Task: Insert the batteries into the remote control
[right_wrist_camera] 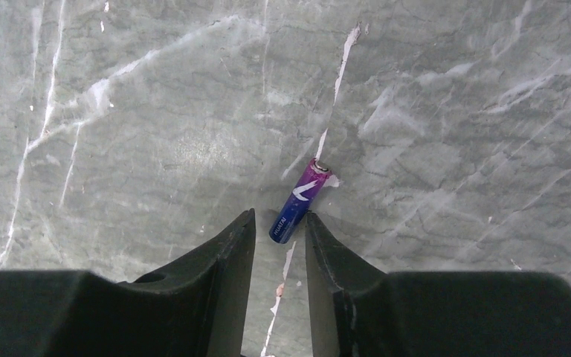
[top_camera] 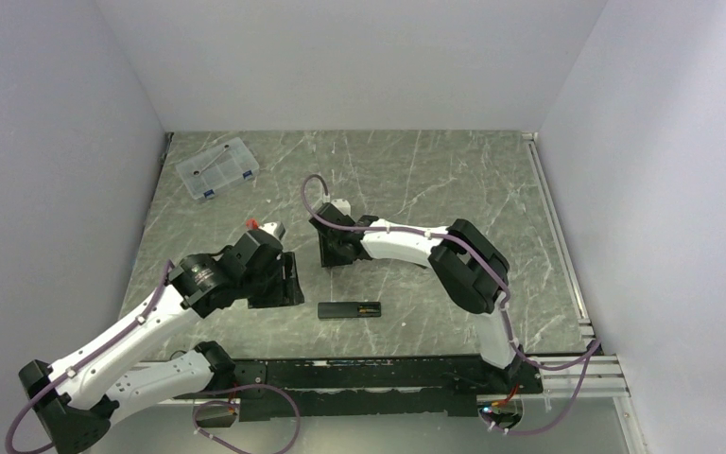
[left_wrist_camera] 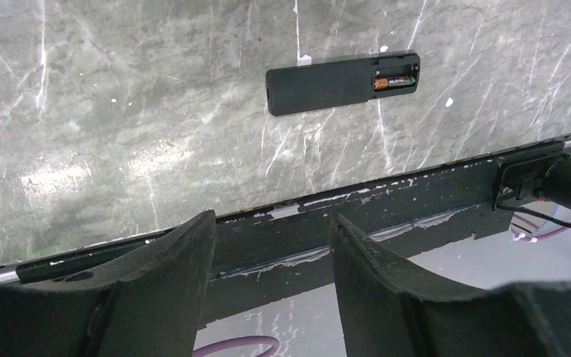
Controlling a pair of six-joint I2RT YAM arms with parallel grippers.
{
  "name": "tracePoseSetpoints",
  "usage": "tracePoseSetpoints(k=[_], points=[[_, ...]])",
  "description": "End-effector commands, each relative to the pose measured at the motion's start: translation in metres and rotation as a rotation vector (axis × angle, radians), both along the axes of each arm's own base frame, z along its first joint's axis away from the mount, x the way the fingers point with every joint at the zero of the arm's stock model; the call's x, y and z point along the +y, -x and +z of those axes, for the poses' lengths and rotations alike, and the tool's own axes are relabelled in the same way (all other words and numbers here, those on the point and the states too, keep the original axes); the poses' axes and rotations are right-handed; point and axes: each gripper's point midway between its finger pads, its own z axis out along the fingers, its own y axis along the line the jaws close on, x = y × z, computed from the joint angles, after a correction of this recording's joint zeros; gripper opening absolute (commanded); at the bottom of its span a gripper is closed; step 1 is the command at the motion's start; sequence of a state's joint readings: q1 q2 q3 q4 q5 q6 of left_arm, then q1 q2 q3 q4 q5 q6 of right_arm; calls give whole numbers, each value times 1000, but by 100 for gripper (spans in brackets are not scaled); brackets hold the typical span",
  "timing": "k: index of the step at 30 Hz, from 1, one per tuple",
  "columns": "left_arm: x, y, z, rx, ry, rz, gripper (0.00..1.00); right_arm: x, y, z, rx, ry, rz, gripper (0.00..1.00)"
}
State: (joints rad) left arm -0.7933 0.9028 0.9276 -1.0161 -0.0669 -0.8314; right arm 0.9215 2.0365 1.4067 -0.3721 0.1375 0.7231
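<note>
Right wrist view: the blue cell (right_wrist_camera: 299, 197) lies flat on the surface (right_wrist_camera: 119, 111), just ahead of the right pincer (right_wrist_camera: 280, 214). It is angled away to the pincer's right. Its near end sits between the fingertips (right_wrist_camera: 247, 223), and the rest runs out beyond them. The jaws are set narrow. The right-hand tip looks to be touching the cell and a sliver of gap shows on the other side, so no firm hold is made.

Left wrist view: the left pincer (left_wrist_camera: 271, 218) is spread wide with nothing between its jaws. The remote (left_wrist_camera: 327, 83) lies flat on the surface, well ahead of this pincer and slightly to its right. Its bay is uncovered at the right-hand end, and the gold cell (left_wrist_camera: 394, 80) is already seated in it. No second cell is visible in the bay.

Assessment: one cell is loaded and one is outstanding. The step in hand is taking up the blue cell.

Handling: the cell is judged light, rigid and not fragile. Its smooth round jacket will roll on the surface and may slip under the pads. The present reach covers only its near end, and a pinch there may squirt it forward or let it pivot. The better hold is across the middle of the barrel, pads on opposite sides and both ends left free for seating. A small metal cap shows at the end farthest from the pincer, so polarity should be checked before insertion. The remote is flat, light and unheld, and is likely to slide when the cell is pressed in.
</note>
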Motion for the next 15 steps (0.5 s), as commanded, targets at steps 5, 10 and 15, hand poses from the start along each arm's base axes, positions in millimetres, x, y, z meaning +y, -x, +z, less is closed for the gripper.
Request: tracePoseSetpoints(k=[5,10,15], points=[[5,3,3,-21,9,-2,64,-4,-1,-1,4,38,-3,28],[3,2,2,-19,14,-5,64,-12,3,-9,6,88,5,27],[2,2,1,-15,15,-6,64,-19,5,-15,-8,144,20,25]])
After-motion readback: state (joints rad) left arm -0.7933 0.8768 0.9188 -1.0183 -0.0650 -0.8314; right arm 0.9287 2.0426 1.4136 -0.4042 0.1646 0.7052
